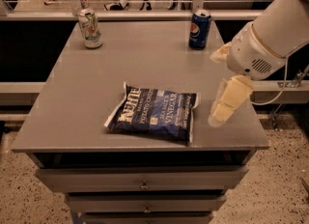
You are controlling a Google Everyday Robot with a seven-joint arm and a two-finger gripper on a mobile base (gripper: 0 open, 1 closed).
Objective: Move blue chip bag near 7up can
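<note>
The blue chip bag lies flat on the grey table, near its front edge and a little right of the middle. The 7up can stands upright at the table's far left corner, well away from the bag. My gripper hangs over the table's right side, just right of the bag and apart from it, its pale fingers pointing down. It holds nothing.
A dark blue Pepsi can stands upright at the far right of the table. The white arm housing looms over the right edge. Drawers sit under the tabletop. A ledge runs behind the table.
</note>
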